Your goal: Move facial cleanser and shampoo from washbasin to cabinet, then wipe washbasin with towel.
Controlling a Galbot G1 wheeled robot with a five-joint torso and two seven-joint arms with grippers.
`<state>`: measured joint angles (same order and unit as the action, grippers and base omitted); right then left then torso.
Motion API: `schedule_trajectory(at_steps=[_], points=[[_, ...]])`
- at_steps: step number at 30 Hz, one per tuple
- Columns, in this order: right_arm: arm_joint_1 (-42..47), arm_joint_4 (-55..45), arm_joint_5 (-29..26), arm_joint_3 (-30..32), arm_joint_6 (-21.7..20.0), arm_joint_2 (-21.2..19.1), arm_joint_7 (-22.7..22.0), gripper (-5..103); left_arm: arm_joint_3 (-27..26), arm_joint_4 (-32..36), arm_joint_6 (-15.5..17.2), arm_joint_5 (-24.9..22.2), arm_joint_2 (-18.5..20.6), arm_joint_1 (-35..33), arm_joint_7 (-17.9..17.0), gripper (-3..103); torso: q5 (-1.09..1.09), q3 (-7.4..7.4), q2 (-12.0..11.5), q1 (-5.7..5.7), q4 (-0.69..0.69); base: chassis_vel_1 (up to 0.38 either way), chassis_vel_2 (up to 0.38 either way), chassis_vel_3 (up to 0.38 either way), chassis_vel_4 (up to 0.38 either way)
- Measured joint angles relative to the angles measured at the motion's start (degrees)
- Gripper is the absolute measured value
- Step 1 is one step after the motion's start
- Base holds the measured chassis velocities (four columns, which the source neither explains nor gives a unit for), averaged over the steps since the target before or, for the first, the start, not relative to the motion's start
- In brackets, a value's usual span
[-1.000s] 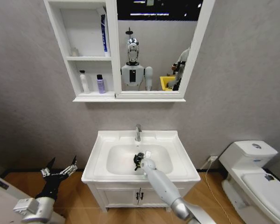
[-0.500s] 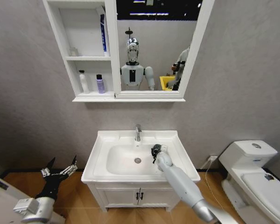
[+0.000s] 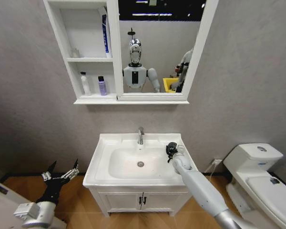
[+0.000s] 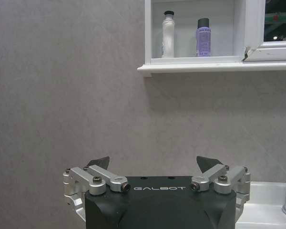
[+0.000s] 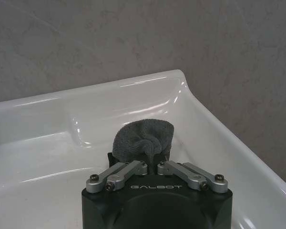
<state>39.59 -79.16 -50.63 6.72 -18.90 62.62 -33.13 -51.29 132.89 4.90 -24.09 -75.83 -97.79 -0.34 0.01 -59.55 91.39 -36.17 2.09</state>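
Observation:
The white washbasin (image 3: 114, 140) stands below the mirror, with its chrome tap (image 3: 141, 135) at the back and its drain (image 3: 140, 163) in the bowl. My right gripper (image 3: 171, 149) is over the basin's right rim, shut on the dark towel (image 5: 144, 139), which bunches up between the fingers above the rim's back right corner (image 5: 178, 83). Two bottles, a white one (image 3: 86, 83) and a purple one (image 3: 102, 86), stand on the bottom shelf of the cabinet (image 3: 66, 57). A blue tube (image 3: 105, 36) leans in the compartment above. My left gripper (image 3: 62, 175) hangs open low at the left, away from the basin.
A white toilet (image 3: 257, 179) stands at the right. The low vanity doors (image 3: 142, 200) are under the basin. The mirror (image 3: 157, 47) reflects the robot and a person behind. The grey wall (image 4: 62, 95) is close behind the basin.
My right gripper has carried the towel from the middle of the bowl, across it, to the right rim of the basin. The left arm has not moved.

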Motion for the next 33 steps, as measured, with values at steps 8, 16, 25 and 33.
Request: schedule_trajectory(at_steps=[8, 16, 25, 33], points=[[1.53, 0.74, 1.27, 2.42, 0.95, -2.18, 2.39, 5, 0.0, 0.0, 0.0, 0.0, 0.0, 0.0, 0.0, 100, -0.01, 0.0, 0.01, 0.0, 0.0, 0.0, 0.0, 0.0, 0.0], [-1.12, 8.54, 5.08, 3.76, 6.24, -0.39, 8.87, 5, 0.0, 0.0, 0.0, 0.0, 0.0, 0.0, 0.0, 100, 0.0, 0.0, 0.01, 0.0, 0.0, 0.0, 0.0, 0.0, 0.0], [-3.48, 14.57, 5.75, 4.14, 9.72, 1.5, 16.86, 5, 0.0, 0.0, 0.0, 0.0, 0.0, 0.0, 0.0, 100, -0.02, 0.0, 0.01, 0.0, -0.01, 0.0, 0.0, 0.0, 0.0], [-2.56, 16.07, 11.84, 5.9, 15.3, 3.06, 22.3, 20, 0.0, 0.0, 0.0, 0.0, 0.0, 0.0, 0.0, 100, 0.0, 0.0, 0.01, 0.0, 0.02, 0.0, 0.0, 0.0, 0.0]])
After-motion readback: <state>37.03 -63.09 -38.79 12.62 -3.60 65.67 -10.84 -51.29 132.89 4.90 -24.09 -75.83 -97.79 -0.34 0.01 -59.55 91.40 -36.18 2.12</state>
